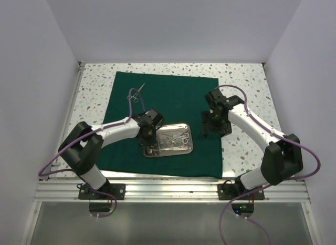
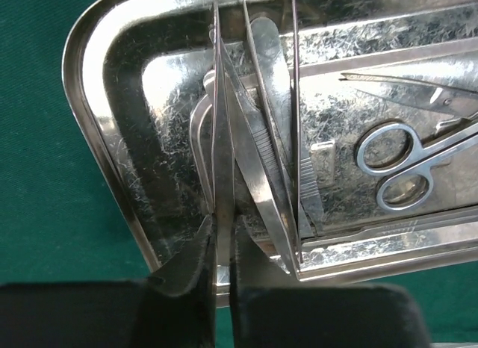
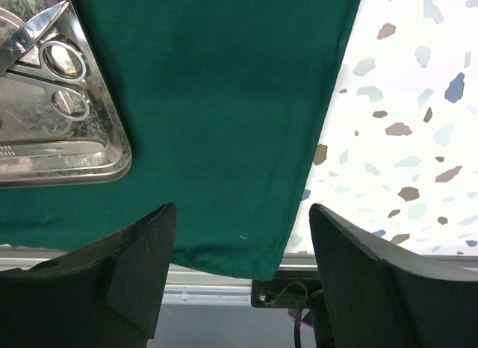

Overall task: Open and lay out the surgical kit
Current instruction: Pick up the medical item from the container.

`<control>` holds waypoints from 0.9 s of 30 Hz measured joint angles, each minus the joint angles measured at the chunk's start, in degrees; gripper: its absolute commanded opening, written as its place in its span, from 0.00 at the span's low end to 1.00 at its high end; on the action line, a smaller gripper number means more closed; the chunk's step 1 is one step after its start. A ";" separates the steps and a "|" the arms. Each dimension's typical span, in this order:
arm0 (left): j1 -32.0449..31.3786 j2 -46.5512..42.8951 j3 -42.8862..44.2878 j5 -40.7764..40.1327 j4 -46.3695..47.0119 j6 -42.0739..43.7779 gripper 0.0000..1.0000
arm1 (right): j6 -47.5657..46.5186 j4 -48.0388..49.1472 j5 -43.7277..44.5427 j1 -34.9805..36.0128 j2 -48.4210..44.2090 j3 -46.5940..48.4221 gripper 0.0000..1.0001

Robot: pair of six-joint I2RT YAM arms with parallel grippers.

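Surgical kit, three parts: cloth, tray, instruments.

Top view. Green cloth point(image 1: 173, 92) lies spread flat on the speckled table point(image 1: 241, 82). Steel tray point(image 1: 181, 149) sits on it toward 6 o'clock from the cloth's centre. One instrument point(image 1: 136, 93) is already laid out at 11 o'clock. Left gripper point(image 1: 148, 137) is at the tray's 9 o'clock end. Right gripper point(image 1: 212, 124) hangs over the cloth at 3 o'clock of the tray.

Left wrist view. Left gripper point(image 2: 222, 288) is pinched on thin forceps point(image 2: 222, 154) standing on edge inside the tray point(image 2: 82, 101). Scissors point(image 2: 392, 165) lie at 3 o'clock.

Right wrist view. Right gripper point(image 3: 243, 266) has its fingers wide apart with nothing between them. The tray corner point(image 3: 112, 165) and scissors rings point(image 3: 63, 72) are at 10 o'clock.

Handling, judged. Instruments are probably light, stiff and slick, and apt to twist or slip out of a narrow pinch, so take them mid-shank, across the flat. The tray is rigid and may skate on the cloth. The cloth is limp, so lift it by an edge or corner.
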 measured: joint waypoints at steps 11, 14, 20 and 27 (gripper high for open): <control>-0.13 -3.96 4.11 -5.40 -15.74 0.00 0.00 | 0.28 0.46 -0.22 0.00 1.27 0.00 0.75; -0.13 -6.29 8.70 -7.23 -21.38 0.04 0.00 | 0.44 0.81 -0.24 0.00 1.49 0.00 0.75; -0.09 -5.35 20.44 -11.15 -25.11 3.21 0.00 | 0.66 2.03 -0.61 0.00 1.51 -0.81 0.75; 3.10 12.41 41.48 -14.25 -21.62 11.26 0.00 | 1.18 2.36 -1.79 0.00 1.46 -2.16 0.75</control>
